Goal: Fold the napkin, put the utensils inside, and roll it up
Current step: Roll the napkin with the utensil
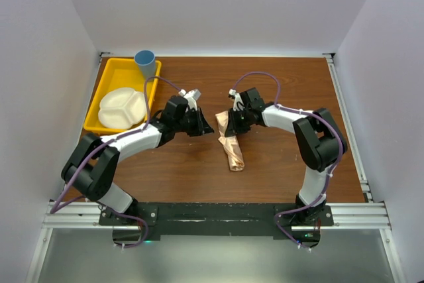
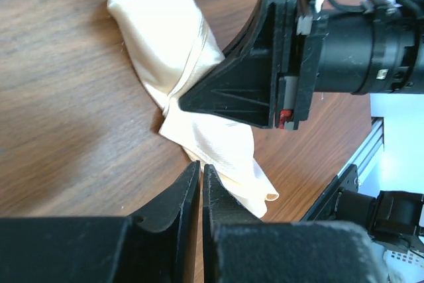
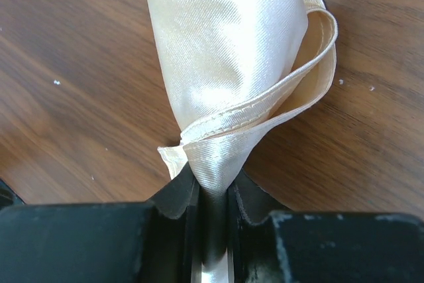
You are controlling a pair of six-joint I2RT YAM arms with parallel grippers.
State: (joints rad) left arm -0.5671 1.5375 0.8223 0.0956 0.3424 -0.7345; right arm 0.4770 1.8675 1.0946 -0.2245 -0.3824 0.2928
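A shallow yellow plastic tray (image 1: 98, 87) sits at the table's (image 1: 285, 84) far left corner. It holds a white divided plate (image 1: 122, 108), and a blue cone-shaped cup (image 1: 146, 61) stands at the tray's far right corner. The table top is dark wood grain.

The left pincer (image 1: 208, 128) hovers just left of the napkin (image 1: 233, 153). Its black fingers (image 2: 189, 193) are pressed nearly together with nothing between them.

The napkin, a glossy satin-like peach cloth with a stitched hem, lies mid-table between the arms as a loose, crumpled roll.

The right pincer (image 3: 211, 189) is clamped on the gathered middle of the napkin, where the cloth bunches into a narrow neck.
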